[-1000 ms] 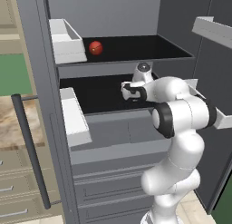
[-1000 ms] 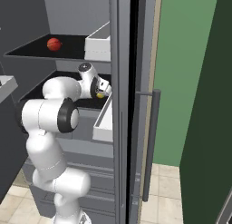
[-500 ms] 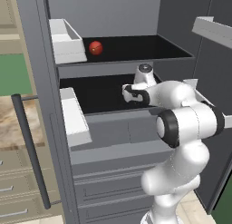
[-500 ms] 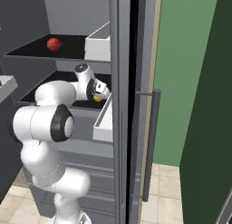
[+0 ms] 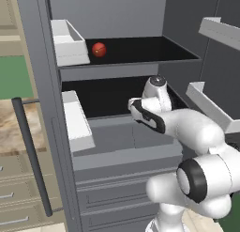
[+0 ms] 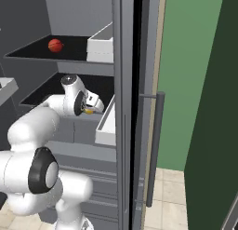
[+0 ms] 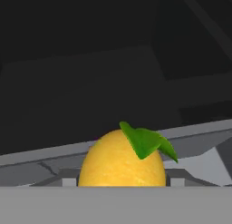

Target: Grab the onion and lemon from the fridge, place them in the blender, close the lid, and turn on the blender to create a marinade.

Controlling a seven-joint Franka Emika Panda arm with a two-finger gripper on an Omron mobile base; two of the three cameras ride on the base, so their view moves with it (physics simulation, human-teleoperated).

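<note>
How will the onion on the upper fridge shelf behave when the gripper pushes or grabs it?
The onion looks like a smooth round ball resting free on the flat dark shelf, so a nudge would probably send it rolling. Its glossy skin suggests the fingers could slip unless centred on it. It looks solid, probably stiff rather than squashy.

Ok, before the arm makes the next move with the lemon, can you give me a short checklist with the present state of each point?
1. Lemon sits between the gripper jaws: ok, hand view shows it centred at the bottom edge.
2. Jaws closed firmly on the lemon: cannot tell, the fingertips are hidden.
3. Fridge door open, way out free: ok, both base views show the doors swung aside.
4. Onion left on the upper shelf, away from the arm: ok.
5. White door bin close beside the gripper: not ok, little room when pulling back.
</note>
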